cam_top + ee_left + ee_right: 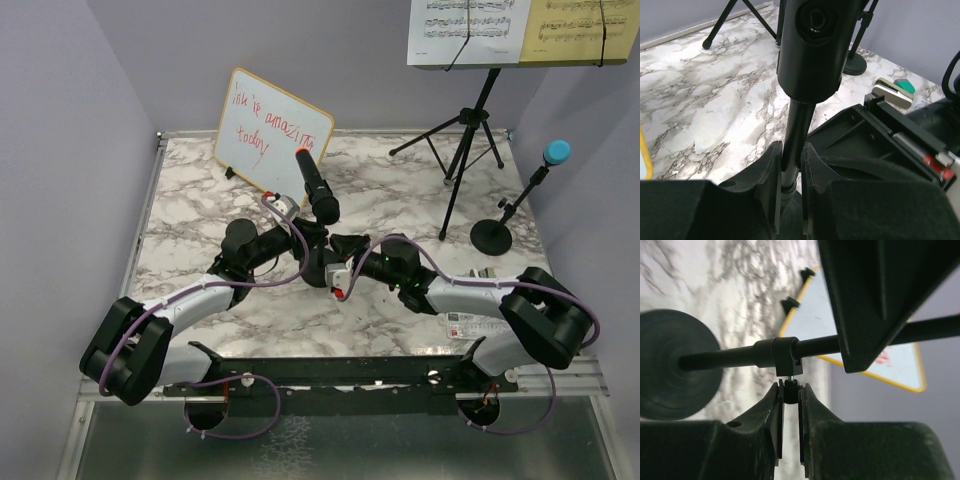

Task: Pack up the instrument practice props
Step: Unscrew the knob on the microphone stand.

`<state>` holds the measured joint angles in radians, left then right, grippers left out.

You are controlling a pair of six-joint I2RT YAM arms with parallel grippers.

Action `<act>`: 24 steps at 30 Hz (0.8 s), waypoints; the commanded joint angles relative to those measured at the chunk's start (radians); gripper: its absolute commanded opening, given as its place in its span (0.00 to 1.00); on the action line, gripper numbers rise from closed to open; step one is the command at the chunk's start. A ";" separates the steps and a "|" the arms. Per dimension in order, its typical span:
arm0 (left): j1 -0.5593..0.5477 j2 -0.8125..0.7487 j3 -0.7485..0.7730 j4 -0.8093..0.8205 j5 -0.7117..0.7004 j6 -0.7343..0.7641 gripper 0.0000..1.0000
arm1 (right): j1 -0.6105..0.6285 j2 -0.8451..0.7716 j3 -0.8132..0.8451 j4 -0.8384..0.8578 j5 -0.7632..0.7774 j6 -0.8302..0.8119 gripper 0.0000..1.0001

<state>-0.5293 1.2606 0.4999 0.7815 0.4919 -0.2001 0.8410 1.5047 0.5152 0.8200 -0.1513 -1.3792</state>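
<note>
Marble table fills the top view, with grey walls close around it. At 1 o'clock the tripod music desk stands at the back and carries the white sheet music beside the yellow sheet music. At 11 o'clock the whiteboard leans up. Out at 3 o'clock the blue microphone sits on its own stand, well apart from both arms. The arms meet at the middle of the table around the black microphone, which tilts up toward 11 o'clock on its mic holder. The left gripper is closed narrowly around the holder's thin stem, just under the microphone body. In the right wrist view that stem runs from 9 to 3 o'clock, with the round base at the 9 o'clock end. A collar is clamped partway along it. Its small knob points down at 6 o'clock, square to the stem and straight into the right gripper, whose fingertips are pinched nearly together on it. The right arm is therefore the one on the fastener, and the left arm serves as a brace. The coming move looks like a twist about the knob's own axis to loosen the collar, and it depends on the stem not turning with it.
</note>
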 commanded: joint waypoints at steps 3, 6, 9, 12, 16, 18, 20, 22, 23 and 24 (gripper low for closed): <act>-0.020 -0.001 0.019 -0.010 0.079 -0.042 0.00 | 0.009 0.079 -0.048 0.191 0.248 -0.233 0.08; -0.020 -0.001 0.019 -0.010 0.079 -0.042 0.00 | 0.010 0.052 -0.047 0.154 0.241 -0.131 0.23; -0.020 0.001 0.019 -0.010 0.079 -0.042 0.00 | 0.010 0.009 -0.071 0.144 0.235 -0.023 0.32; -0.020 0.003 0.019 -0.010 0.080 -0.043 0.00 | 0.010 -0.065 -0.088 0.077 0.206 0.122 0.37; -0.020 0.009 0.019 -0.010 0.080 -0.041 0.00 | 0.010 -0.174 -0.083 -0.049 0.179 0.369 0.41; -0.020 0.014 0.018 -0.010 0.081 -0.037 0.00 | 0.010 -0.221 -0.085 -0.063 0.171 0.507 0.44; -0.020 0.017 0.018 -0.010 0.085 -0.031 0.00 | 0.010 -0.268 -0.089 -0.073 0.160 0.634 0.46; -0.020 0.018 0.016 -0.010 0.087 -0.023 0.00 | 0.009 -0.318 -0.087 -0.083 0.120 0.761 0.48; -0.020 0.018 0.014 -0.011 0.090 -0.019 0.00 | 0.009 -0.342 -0.085 -0.088 0.094 0.821 0.49; -0.020 0.018 0.013 -0.011 0.092 -0.012 0.00 | 0.008 -0.362 -0.084 -0.083 0.075 0.871 0.50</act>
<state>-0.5388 1.2667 0.5030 0.7826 0.5194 -0.1989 0.8474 1.2186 0.4309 0.7822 0.0116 -0.8410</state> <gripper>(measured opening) 0.222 0.486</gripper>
